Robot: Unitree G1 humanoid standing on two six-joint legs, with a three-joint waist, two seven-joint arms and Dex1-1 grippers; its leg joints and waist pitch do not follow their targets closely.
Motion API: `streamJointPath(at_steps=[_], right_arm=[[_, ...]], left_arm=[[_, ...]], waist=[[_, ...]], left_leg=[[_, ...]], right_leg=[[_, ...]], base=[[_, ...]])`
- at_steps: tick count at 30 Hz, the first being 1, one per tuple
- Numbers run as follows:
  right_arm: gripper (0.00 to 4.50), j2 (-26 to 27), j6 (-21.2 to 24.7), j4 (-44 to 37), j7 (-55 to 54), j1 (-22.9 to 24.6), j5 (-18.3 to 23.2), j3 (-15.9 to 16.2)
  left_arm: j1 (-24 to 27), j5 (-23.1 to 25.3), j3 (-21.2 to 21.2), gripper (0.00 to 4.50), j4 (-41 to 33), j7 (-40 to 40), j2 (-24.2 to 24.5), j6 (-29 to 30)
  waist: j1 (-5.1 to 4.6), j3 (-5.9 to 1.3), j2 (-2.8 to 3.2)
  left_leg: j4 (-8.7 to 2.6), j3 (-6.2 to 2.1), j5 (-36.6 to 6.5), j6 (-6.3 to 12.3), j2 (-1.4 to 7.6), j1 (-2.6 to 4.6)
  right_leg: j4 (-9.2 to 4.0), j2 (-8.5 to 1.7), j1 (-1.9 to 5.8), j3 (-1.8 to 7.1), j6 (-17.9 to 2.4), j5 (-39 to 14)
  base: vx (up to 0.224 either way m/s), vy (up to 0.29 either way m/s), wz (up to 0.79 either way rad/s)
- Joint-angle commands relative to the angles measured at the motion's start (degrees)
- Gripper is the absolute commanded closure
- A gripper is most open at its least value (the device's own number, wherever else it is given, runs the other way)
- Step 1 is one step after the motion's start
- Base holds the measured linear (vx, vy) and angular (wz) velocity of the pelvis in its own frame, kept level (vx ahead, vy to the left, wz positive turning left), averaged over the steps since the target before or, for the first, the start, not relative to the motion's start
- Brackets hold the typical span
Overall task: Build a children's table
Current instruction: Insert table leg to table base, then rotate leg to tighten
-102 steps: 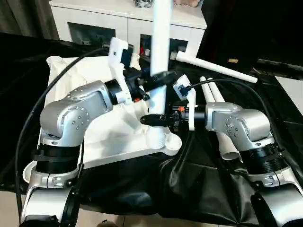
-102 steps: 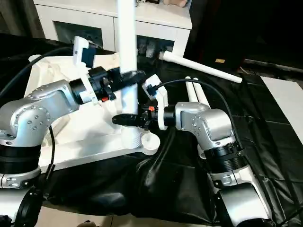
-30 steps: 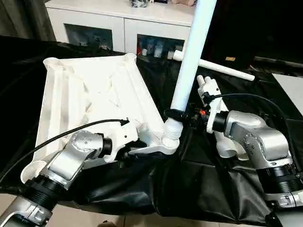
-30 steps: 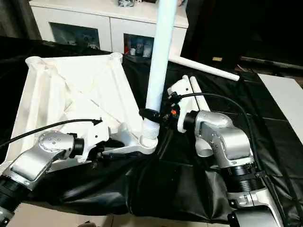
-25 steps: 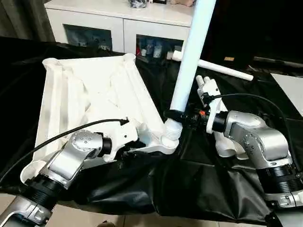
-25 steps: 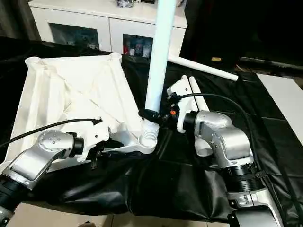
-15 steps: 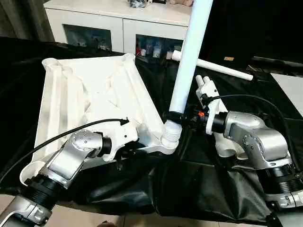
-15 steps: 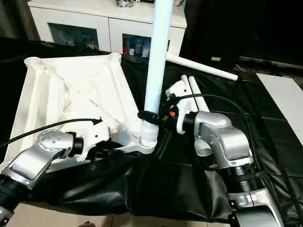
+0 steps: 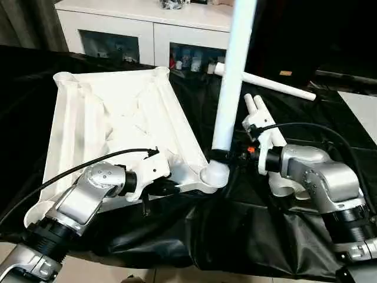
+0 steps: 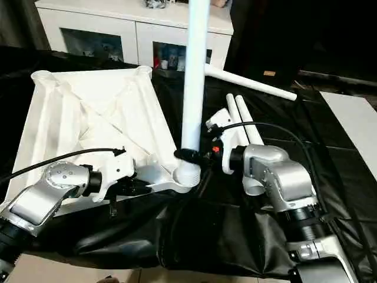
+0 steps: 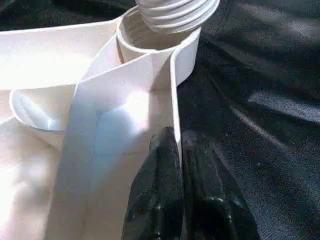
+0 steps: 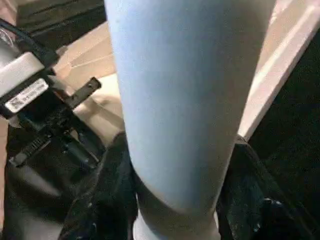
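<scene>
The white tabletop (image 9: 106, 118) lies upside down on black cloth, ribbed side up. A long white leg (image 9: 231, 82) is held almost upright over its near right corner socket (image 9: 215, 175). My right gripper (image 9: 221, 155) is shut on the leg just above the socket, one black finger (image 12: 105, 200) on each side of it. My left gripper (image 9: 169, 187) is at the tabletop's near edge. Its fingers (image 11: 157, 190) are pressed together on the thin rim beside the socket (image 11: 150, 42). The leg's threaded end (image 11: 175, 10) is just above the socket's mouth.
Two spare legs (image 9: 262, 115) lie side by side on the cloth next to my right forearm, and a third (image 9: 268, 84) lies across behind them. A white cabinet (image 9: 147, 26) with dark glass doors stands at the back. Black cloth (image 9: 235, 236) covers the work surface.
The leg has swung from a rightward lean to nearly upright. My left gripper has closed on the tabletop's rim.
</scene>
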Motion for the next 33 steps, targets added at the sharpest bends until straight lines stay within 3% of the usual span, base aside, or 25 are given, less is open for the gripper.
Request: streamJointPath(at_steps=[1,8,11,12,16,20,21,25,26,28,30,33], right_arm=[[2.65,-0.5,0.4,1.6,-0.2,-0.8,-1.0,0.1],[2.66,1.8,-0.5,6.0,-0.9,-2.3,-0.8,-0.4],[2.66,2.4,-0.7,7.0,-0.8,-2.2,-0.6,-0.5],[2.66,2.6,-0.8,7.3,-0.7,-1.8,-0.4,-0.6],[2.66,3.5,-1.6,8.8,-0.5,-0.5,0.1,-1.2],[2.66,4.5,-5.0,9.6,-0.7,2.1,0.7,-3.0],[2.66,4.9,-6.0,9.4,-0.8,3.1,1.2,-3.7],[2.66,5.6,-8.1,8.9,-1.0,5.6,1.7,-4.9],[2.66,5.9,-8.6,8.7,-1.1,6.4,2.0,-5.3],[2.66,7.4,-11.7,7.8,-2.1,10.2,2.5,-6.8],[2.66,8.0,-13.3,7.3,-2.3,11.9,2.5,-7.3],[2.66,8.3,-19.4,6.4,-2.5,15.5,0.1,-6.4]], left_arm=[[0.6,0.9,-0.4,4.5,-1.1,-0.6,0.1,0.4],[0.8,1.1,-0.4,4.5,-1.6,-0.5,-0.2,0.6],[0.8,1.2,-0.4,4.5,-1.6,-0.4,-0.2,0.7],[0.9,1.2,-0.3,4.5,-1.7,-0.3,-0.2,0.7],[1.1,1.4,-0.1,4.5,-2.0,-0.2,-0.3,0.9],[1.1,1.5,0.1,4.5,-1.9,0.0,-0.5,0.9],[1.1,1.6,0.2,4.5,-1.8,0.1,-0.5,0.8],[1.0,1.7,0.3,4.5,-1.7,0.3,-0.6,0.7],[1.1,1.7,0.3,4.5,-1.7,0.3,-0.5,0.7],[0.9,1.8,0.4,4.5,-1.6,0.3,-0.7,0.7],[0.8,1.9,0.4,4.5,-1.5,0.3,-0.8,0.7],[0.7,2.0,0.4,4.5,-1.4,0.3,-1.0,0.7]], waist=[[0.08,-3.59,0.78],[0.04,-3.7,0.81],[0.06,-3.72,0.8],[0.04,-3.73,0.54],[0.08,-3.66,0.73],[0.08,-3.72,0.68],[0.09,-3.62,0.95],[0.1,-3.72,0.71],[0.12,-3.66,1.12],[0.14,-3.65,1.4],[0.25,-3.73,1.16],[0.18,-3.49,1.45]], left_leg=[[-4.47,-0.24,-13.0,-1.54,1.4,0.25],[-4.46,-0.24,-12.3,-1.72,1.46,0.26],[-4.43,-0.19,-12.1,-1.71,1.41,0.21],[-4.42,-0.15,-12.0,-1.59,1.4,0.2],[-4.47,-0.18,-12.4,-1.53,1.43,0.26],[-4.51,-0.21,-12.5,-1.52,1.44,0.23],[-4.55,-0.23,-12.9,-1.58,1.44,0.28],[-4.58,-0.27,-13.4,-1.33,1.45,0.24],[-4.61,-0.29,-13.7,-1.32,1.41,0.28],[-4.64,-0.26,-14.5,-1.42,1.42,0.39],[-4.75,-0.32,-14.8,-1.25,1.52,0.38],[-4.87,-0.39,-16.9,-1.27,1.47,0.48]], right_leg=[[-4.52,-3.52,2.87,3.32,-9.1,-14.3],[-4.29,-3.51,2.89,3.3,-9.7,-12.7],[-4.24,-3.52,2.93,3.33,-9.9,-12.0],[-4.24,-3.5,2.96,3.32,-9.8,-12.0],[-4.36,-3.57,2.89,3.32,-9.5,-13.0],[-4.34,-3.56,2.92,3.3,-9.5,-12.8],[-4.4,-3.56,2.83,3.31,-9.5,-13.2],[-4.55,-3.58,2.95,3.27,-9.2,-14.0],[-4.58,-3.57,2.86,3.27,-9.2,-14.3],[-4.86,-3.58,2.78,3.3,-9.0,-14.8],[-4.83,-3.59,2.79,3.25,-8.9,-14.5],[-5.23,-3.65,2.59,3.21,-8.4,-17.5]], base=[[0.0,0.0,0.0],[0.0,0.0,0.0],[0.0,0.0,0.0],[0.0,0.0,0.0],[0.0,0.0,0.0],[0.0,0.0,0.0],[0.0,0.0,0.0],[0.0,0.0,0.0],[0.0,0.0,0.0],[0.0,0.0,0.0],[0.0,0.0,0.0],[0.0,0.0,0.0]])
